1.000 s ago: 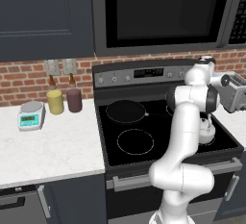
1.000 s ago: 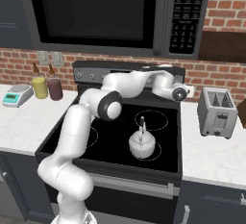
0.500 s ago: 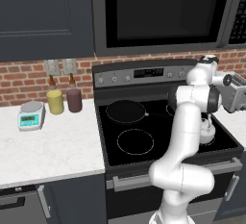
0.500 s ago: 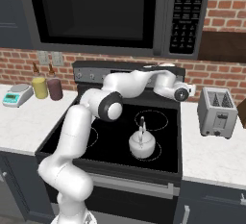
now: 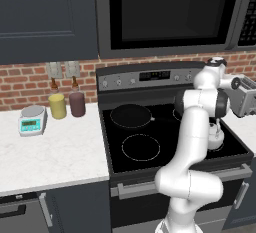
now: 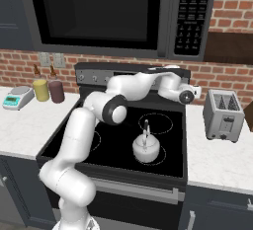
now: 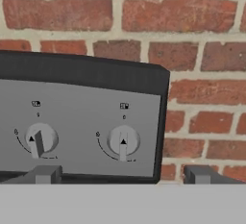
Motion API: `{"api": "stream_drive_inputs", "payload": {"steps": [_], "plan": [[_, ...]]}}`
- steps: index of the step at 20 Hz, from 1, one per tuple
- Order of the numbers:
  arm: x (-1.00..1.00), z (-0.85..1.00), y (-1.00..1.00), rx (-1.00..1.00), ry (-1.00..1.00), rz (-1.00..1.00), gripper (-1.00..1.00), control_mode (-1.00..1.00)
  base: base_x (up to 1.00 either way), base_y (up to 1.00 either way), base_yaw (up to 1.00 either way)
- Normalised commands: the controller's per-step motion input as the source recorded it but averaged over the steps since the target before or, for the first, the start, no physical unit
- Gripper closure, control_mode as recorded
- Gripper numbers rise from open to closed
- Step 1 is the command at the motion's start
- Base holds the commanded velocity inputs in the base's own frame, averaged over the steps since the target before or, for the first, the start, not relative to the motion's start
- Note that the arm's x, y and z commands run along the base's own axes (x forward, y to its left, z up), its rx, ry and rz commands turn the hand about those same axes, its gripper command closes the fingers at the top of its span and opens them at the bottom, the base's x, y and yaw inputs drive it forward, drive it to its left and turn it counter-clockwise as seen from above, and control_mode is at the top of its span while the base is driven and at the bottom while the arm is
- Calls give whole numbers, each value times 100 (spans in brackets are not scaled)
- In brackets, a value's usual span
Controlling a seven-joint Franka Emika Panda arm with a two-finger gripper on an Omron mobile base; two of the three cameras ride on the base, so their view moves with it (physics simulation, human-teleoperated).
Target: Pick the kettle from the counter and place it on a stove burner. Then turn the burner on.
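With the kettle (image 6: pixel 146 149) already sitting on the stove burner (image 6: pixel 156 151) and your gripper (image 7: pixel 122 173) spread wide and empty facing the control panel (image 7: pixel 77 127), you risk closing on the left knob (image 7: pixel 40 140) beside the rightmost knob (image 7: pixel 123 142), lighting the wrong ring.

Arm (image 6: pixel 123 93) stretched forward, fingers (image 7: pixel 47 174) spread wide.
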Motion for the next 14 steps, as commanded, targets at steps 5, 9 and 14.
{"api": "stream_drive_inputs", "payload": {"steps": [5,9,14], "plan": [[23,0,0,0,0,0,-100,-100,0,0,0],[13,0,0,0,0,0,-100,-100,0,0,0],[14,0,0,0,0,0,-100,-100,0,0,0]]}}
